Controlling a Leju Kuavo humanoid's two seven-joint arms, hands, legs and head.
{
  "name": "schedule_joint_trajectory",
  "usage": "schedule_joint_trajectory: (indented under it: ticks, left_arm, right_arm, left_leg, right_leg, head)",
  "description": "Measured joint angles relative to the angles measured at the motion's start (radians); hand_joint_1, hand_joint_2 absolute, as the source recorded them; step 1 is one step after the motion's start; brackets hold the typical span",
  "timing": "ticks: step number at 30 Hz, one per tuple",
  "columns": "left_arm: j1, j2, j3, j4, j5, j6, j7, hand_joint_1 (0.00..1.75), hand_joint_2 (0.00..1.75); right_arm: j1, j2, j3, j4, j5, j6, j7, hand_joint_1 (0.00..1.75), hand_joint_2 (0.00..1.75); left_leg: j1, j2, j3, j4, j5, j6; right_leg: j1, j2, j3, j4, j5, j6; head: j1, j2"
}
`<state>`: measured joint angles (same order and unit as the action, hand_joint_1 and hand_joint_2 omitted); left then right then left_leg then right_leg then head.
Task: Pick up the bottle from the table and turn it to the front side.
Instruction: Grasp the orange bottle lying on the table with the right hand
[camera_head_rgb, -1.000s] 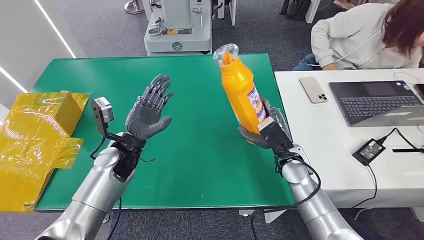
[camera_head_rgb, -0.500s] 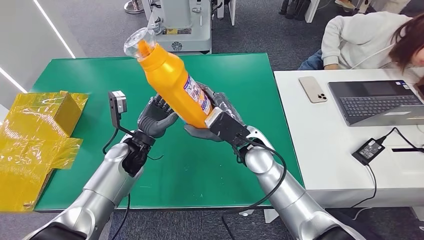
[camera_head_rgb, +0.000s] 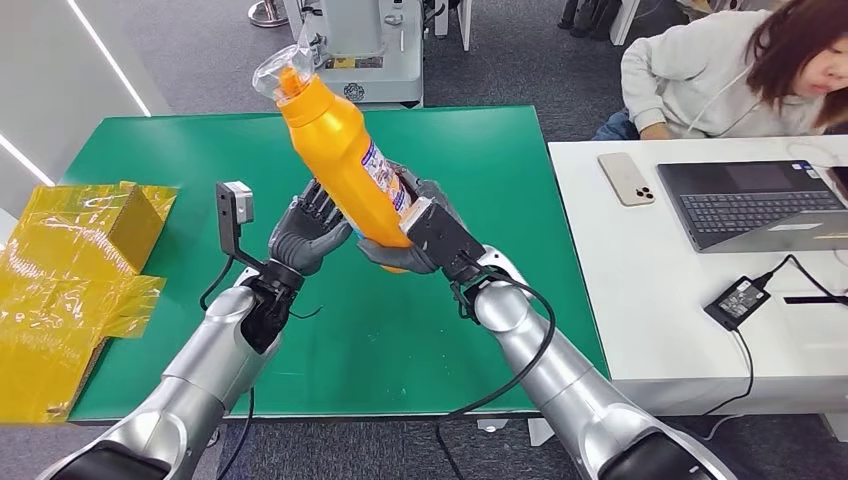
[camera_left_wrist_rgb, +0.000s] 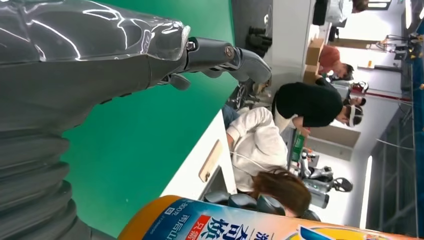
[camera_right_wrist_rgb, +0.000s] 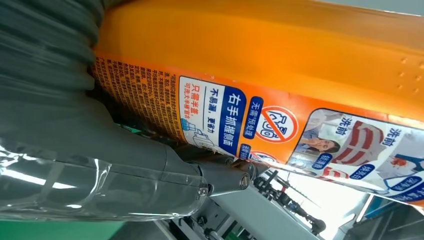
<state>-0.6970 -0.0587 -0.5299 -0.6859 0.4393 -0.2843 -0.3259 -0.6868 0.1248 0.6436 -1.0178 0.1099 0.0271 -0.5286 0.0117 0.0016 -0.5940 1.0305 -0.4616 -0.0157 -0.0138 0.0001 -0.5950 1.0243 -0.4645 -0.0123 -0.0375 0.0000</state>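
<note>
The orange bottle is up in the air, mid-top of the head pic, over the green table. It leans, cap end to the upper left, bottom end low by the two hands.

R hand holds the bottle near its bottom, fingers wrapped round it. That's prob why the bottle can tip and not fall. The right wrist pic shows the bottle pressed close to that hand, label w/ small print facing the cam.

L hand is right beside the bottle's low part, fingers apart and reaching up at it. It looks like it touches the side, but I can't tell if it grips. My guess: it's there to help turn the bottle so the front label faces out.

The cap has clear plastic wrap on it. Can't see what's inside the bottle, it's not see-thru.

Far left sits a box wrapped in yellow film; can't tell what's in it. On the right, a white desk w/ a laptop and phone, and a person sits there.
</note>
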Motion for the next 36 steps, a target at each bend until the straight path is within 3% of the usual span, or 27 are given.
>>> schedule_joint_trajectory:
  ticks: [4,10,16,20,30,36]
  left_arm:
    - [0.001,0.011,0.0,-0.002,-0.049,0.075,-0.027,0.0,1.75]
    - [0.033,0.047,0.02,-0.093,-0.226,0.249,-0.096,0.0,1.75]
    - [0.053,0.061,0.036,-0.169,-0.283,0.274,-0.095,0.0,1.75]
    - [0.047,0.055,0.039,-0.172,-0.27,0.234,-0.093,0.0,1.75]
    - [0.038,0.032,0.04,-0.196,-0.09,0.017,-0.019,0.0,1.75]
    - [0.055,0.036,0.038,-0.281,-0.043,-0.029,0.013,0.0,1.75]
  right_arm:
    - [-0.003,0.0,-0.021,0.003,-0.01,-0.032,-0.001,1.75,1.75]
    - [0.051,-0.031,-0.128,-0.06,0.017,-0.063,-0.019,1.75,1.75]
    - [0.108,-0.074,-0.199,-0.126,0.035,-0.096,-0.045,1.74,1.75]
    - [0.129,-0.095,-0.215,-0.155,0.034,-0.101,-0.048,1.74,1.75]
    - [0.131,-0.102,-0.216,-0.106,0.029,-0.089,-0.055,1.72,1.75]
    - [0.122,-0.087,-0.216,-0.04,0.033,-0.077,-0.055,1.7,1.75]
  left_leg:
    - [0.0,0.0,0.0,0.0,0.0,0.0]
    - [0.0,-0.001,-0.001,0.0,0.0,0.0]
    - [0.0,-0.001,-0.001,0.001,0.0,0.0]
    - [0.0,-0.001,-0.001,0.001,0.0,0.0]
    - [0.0,-0.001,-0.001,0.001,0.0,0.0]
    - [0.0,-0.001,-0.001,0.001,0.0,0.0]
  right_leg:
    - [0.0,0.0,0.0,0.0,0.0,0.0]
    - [0.0,-0.001,0.0,0.0,0.0,0.0]
    - [0.0,-0.001,0.0,-0.001,0.0,0.0]
    - [0.0,-0.001,-0.001,-0.001,0.0,0.0]
    - [0.0,-0.001,-0.001,0.0,0.0,0.0]
    - [0.0,-0.001,-0.001,0.0,0.0,0.0]
  head:
    - [0.0,0.0]
    - [0.0,0.0]
    - [0.0,0.0]
    - [0.0,0.0]
    - [0.0,0.0]
    - [0.0,0.0]
